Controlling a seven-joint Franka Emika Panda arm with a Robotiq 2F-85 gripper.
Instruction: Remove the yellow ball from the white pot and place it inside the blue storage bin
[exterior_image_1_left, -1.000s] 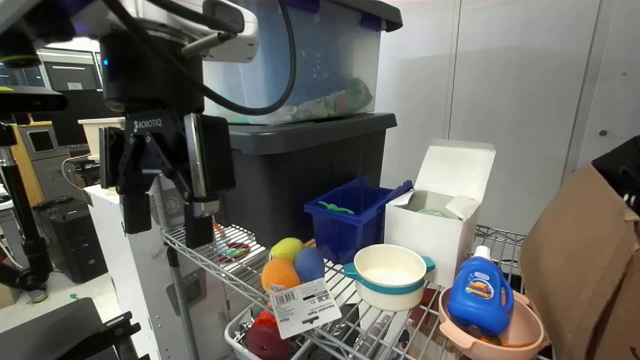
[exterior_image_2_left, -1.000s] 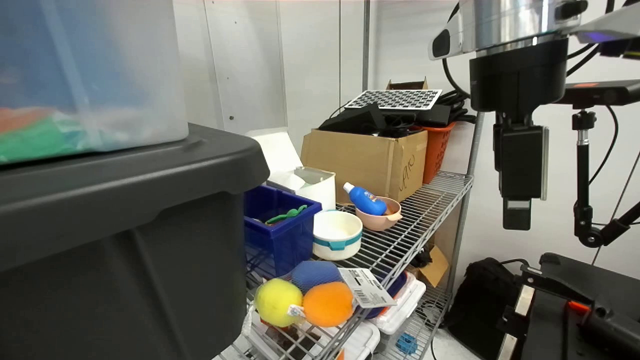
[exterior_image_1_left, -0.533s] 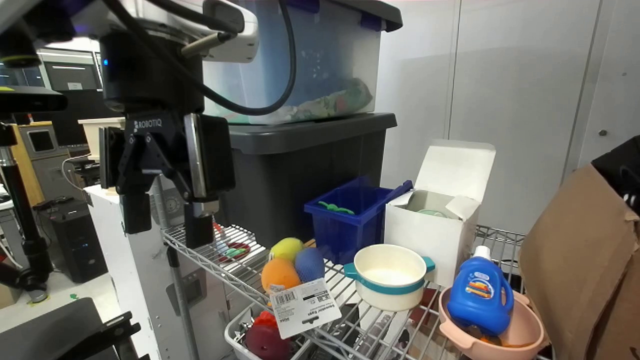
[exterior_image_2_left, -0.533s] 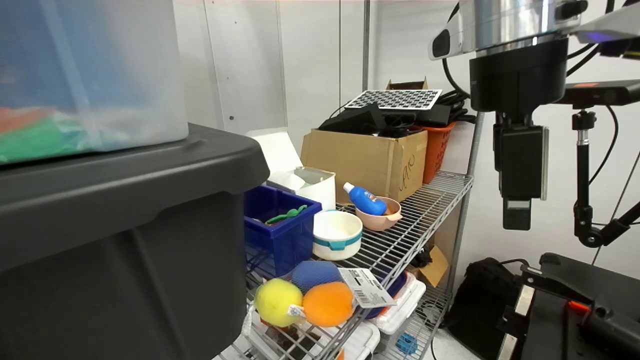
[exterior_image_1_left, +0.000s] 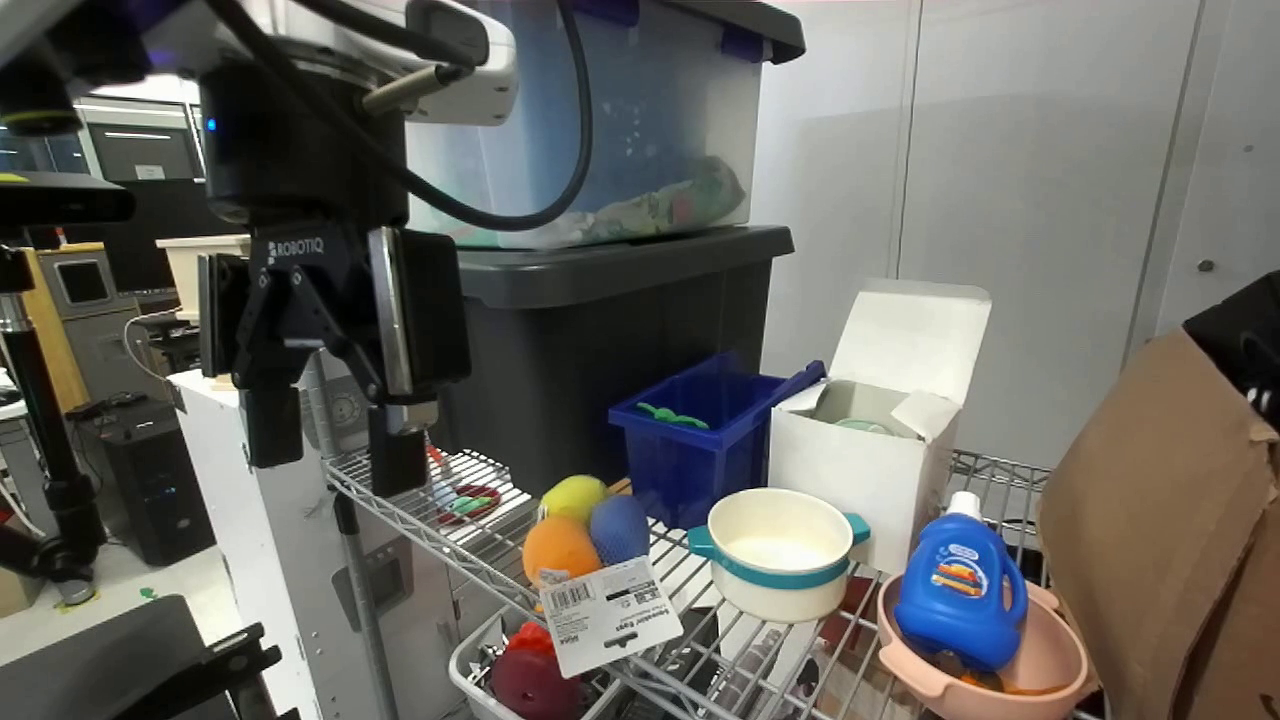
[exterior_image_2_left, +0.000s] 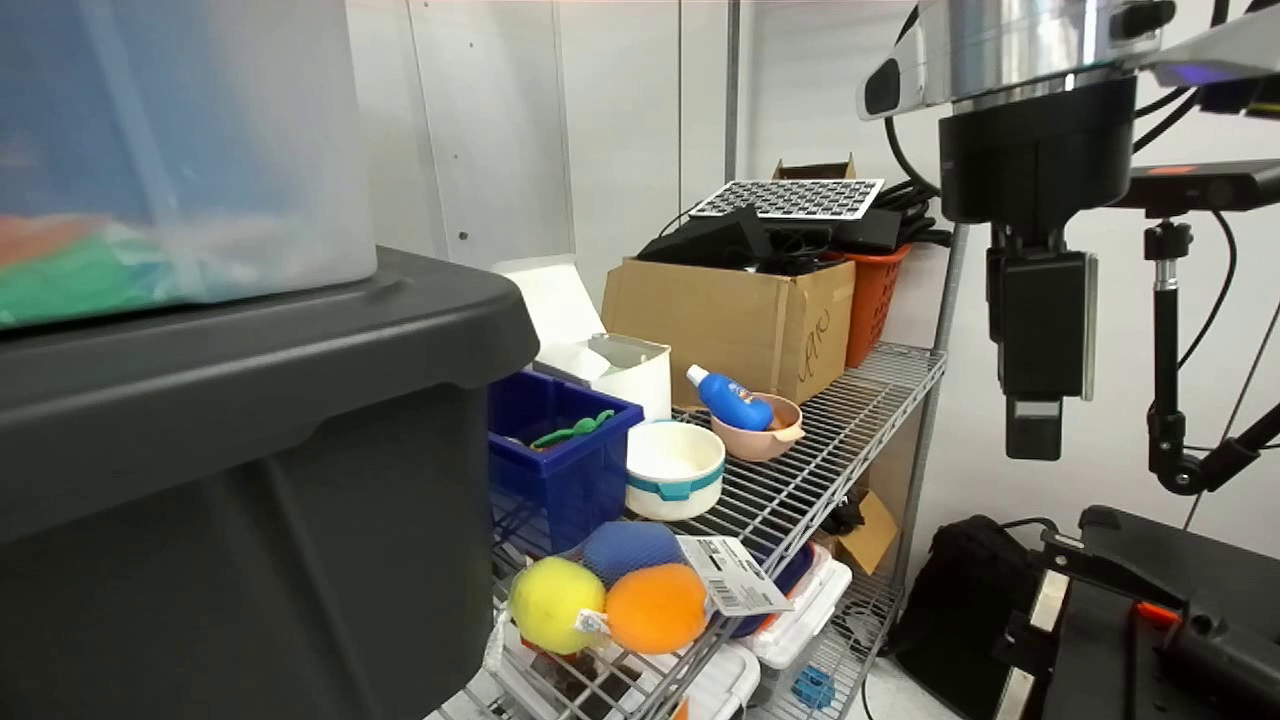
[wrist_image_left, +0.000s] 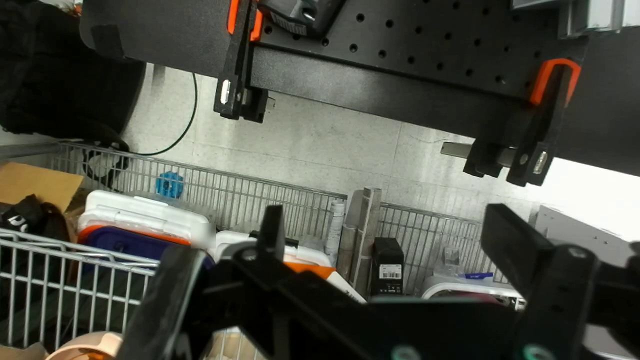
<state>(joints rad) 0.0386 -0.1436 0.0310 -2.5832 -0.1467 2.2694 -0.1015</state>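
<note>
The white pot (exterior_image_1_left: 782, 602), cream with a teal band and handles, stands on the wire shelf; it also shows in an exterior view (exterior_image_2_left: 676, 508). Its visible interior shows only cream surface. The small yellow ball is in view in the netted pack. The blue storage bin (exterior_image_1_left: 675, 470) stands behind the pot with a green item inside; it also shows in an exterior view (exterior_image_2_left: 585, 500). My gripper (exterior_image_1_left: 335, 440) is open and empty, high and away from the pot and bin. In the wrist view, the fingers (wrist_image_left: 385, 220) are wide apart with nothing between them.
A netted pack of yellow, orange and blue balls (exterior_image_1_left: 560, 548) lies beside the pot. A white open box (exterior_image_1_left: 850, 480), a pink bowl (exterior_image_1_left: 960, 700) with a blue bottle (exterior_image_1_left: 960, 590), and a cardboard box (exterior_image_2_left: 700, 310) share the shelf. A dark grey tote (exterior_image_1_left: 600, 370) stands behind.
</note>
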